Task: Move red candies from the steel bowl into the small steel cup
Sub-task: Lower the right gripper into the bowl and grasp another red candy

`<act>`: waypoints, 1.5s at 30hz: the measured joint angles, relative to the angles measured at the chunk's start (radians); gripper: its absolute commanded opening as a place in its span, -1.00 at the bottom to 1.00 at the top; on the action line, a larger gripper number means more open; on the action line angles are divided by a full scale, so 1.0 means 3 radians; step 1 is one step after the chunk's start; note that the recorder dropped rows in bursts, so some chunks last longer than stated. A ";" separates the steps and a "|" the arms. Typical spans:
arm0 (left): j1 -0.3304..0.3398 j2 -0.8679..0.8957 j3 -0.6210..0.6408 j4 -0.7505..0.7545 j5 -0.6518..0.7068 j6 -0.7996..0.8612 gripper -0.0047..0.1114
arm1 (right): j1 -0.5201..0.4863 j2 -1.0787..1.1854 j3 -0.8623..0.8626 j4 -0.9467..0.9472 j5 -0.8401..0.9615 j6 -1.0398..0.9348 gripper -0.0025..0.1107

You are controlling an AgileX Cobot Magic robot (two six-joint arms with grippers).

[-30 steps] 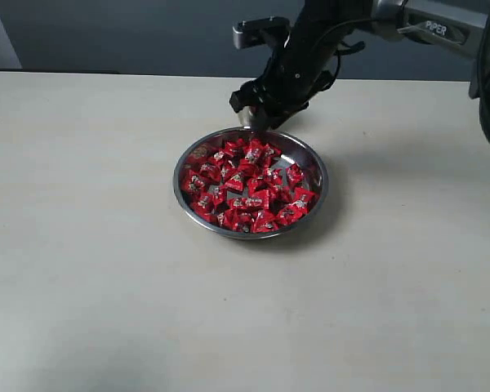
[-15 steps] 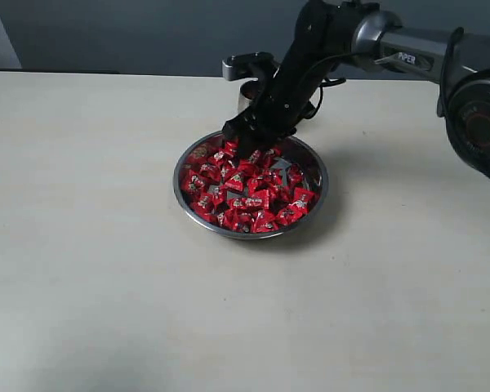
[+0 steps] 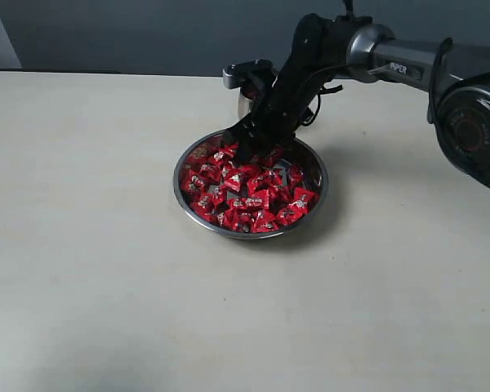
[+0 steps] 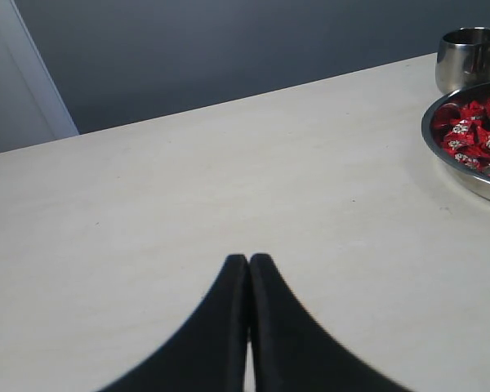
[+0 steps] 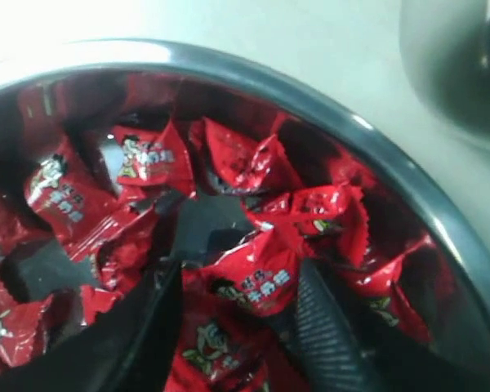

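The steel bowl [image 3: 180, 175] sits mid-table, heaped with red candies [image 3: 245, 192]. Behind its far rim stands the small steel cup [image 3: 244, 104], partly hidden by my right arm. My right gripper [image 3: 253, 147] is down in the far part of the bowl. In the right wrist view it [image 5: 238, 278] stands open, its two fingers pushed into the pile on either side of one red candy [image 5: 257, 286], with the bowl's rim [image 5: 376, 135] and the cup [image 5: 457, 65] beyond. My left gripper [image 4: 249, 261] is shut and empty above bare table, the bowl [image 4: 465, 175] and cup [image 4: 467, 57] far off.
The pale table [image 3: 90, 245] spreads wide around the bowl. A dark wall runs behind the table's far edge. The left arm does not show in the exterior view.
My right gripper has come from above the cup, behind the bowl's far rim, forward and down into the candies. The cup has come back into sight. The left gripper's earlier state is not shown.
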 measured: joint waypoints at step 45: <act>0.0000 0.0000 0.0000 0.0000 0.0000 0.0000 -0.91 | 0.0000 -0.0018 -0.0007 -0.0103 0.0506 -0.0208 -0.36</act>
